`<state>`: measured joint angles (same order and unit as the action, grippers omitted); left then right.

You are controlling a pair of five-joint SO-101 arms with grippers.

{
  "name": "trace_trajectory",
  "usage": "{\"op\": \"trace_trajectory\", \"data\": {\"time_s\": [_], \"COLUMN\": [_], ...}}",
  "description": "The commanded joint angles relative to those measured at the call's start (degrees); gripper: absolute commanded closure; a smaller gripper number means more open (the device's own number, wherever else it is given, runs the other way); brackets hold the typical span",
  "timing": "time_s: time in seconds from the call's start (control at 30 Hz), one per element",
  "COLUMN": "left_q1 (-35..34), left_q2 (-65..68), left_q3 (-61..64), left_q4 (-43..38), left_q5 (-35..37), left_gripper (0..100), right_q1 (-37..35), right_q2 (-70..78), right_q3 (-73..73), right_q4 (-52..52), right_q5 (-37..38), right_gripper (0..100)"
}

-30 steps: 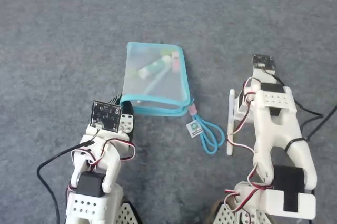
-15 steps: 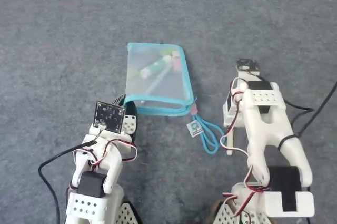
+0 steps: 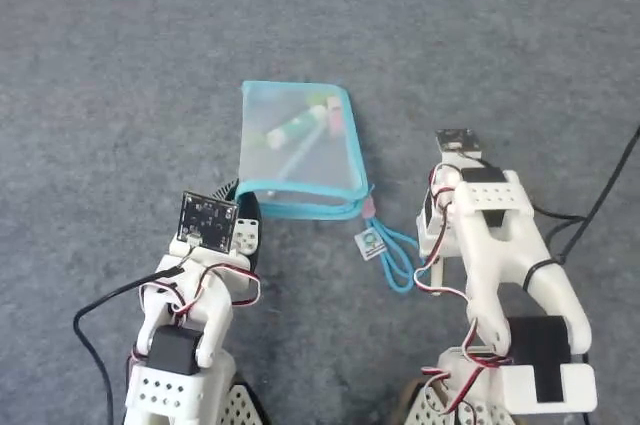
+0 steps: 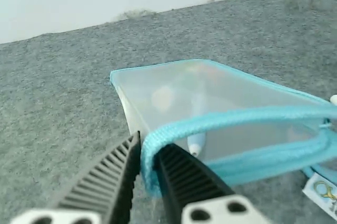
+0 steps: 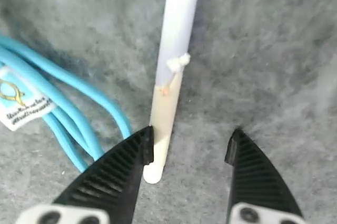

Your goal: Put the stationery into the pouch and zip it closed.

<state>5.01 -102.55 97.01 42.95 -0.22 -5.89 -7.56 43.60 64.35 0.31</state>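
Note:
A translucent pouch (image 3: 295, 150) with blue trim lies mid-table, holding a few pens and a pink eraser (image 3: 332, 117). Its near edge gapes open. My left gripper (image 4: 149, 153) is shut on the blue rim (image 4: 221, 121) at the pouch's near left corner (image 3: 243, 207). A white pen (image 5: 176, 34) lies on the mat right of the pouch's blue strap (image 3: 400, 255). My right gripper (image 5: 192, 139) is open low over the pen's end, one finger (image 5: 138, 153) touching it. The right arm (image 3: 490, 215) covers most of the pen in the high view.
A paper tag (image 3: 371, 243) hangs on the strap near the zipper pull (image 3: 367, 207); tag (image 5: 21, 103) and strap (image 5: 79, 108) lie close beside the pen. Grey mat (image 3: 120, 85) spreads around, with a pale wall along the far edge.
The right arm has swung left and come down over the white pen, covering it in the high view. The left arm shifted slightly and still grips the pouch's corner.

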Motion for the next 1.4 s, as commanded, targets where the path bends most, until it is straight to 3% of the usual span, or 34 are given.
{"op": "trace_trajectory", "data": {"time_s": [0.0,0.3,0.53,0.77,0.9,1.03,1.37], "left_q1": [0.6,0.6,0.6,0.6,1.0,1.0,1.1], "left_q2": [0.1,0.1,0.1,0.2,0.3,0.3,0.3], "left_q3": [-0.4,-0.4,-0.4,-0.4,-0.4,-0.4,-0.4], "left_q4": [-1.5,-1.5,-1.5,-1.5,-1.5,-1.6,-1.5], "left_q5": [1.2,1.2,1.2,1.2,1.2,1.2,1.2], "left_gripper": [99,99,99,99,99,99,99], "right_q1": [-2.2,-2.5,-2.2,2.7,7.6,7.7,-0.5], "right_q2": [-0.3,-0.2,-0.6,-2.5,-9.1,-19.5,-43.2], "right_q3": [1.6,3.9,5.1,3.0,-1.5,-3.3,-12.7], "right_q4": [-1.9,-2.2,-2.4,-0.7,4.1,8.9,23.5], "right_q5": [1.2,1.2,1.8,12.6,14.3,14.7,14.2], "right_gripper": [77.9,79.4,99.5,99.2,99.2,99.2,99.2]}}
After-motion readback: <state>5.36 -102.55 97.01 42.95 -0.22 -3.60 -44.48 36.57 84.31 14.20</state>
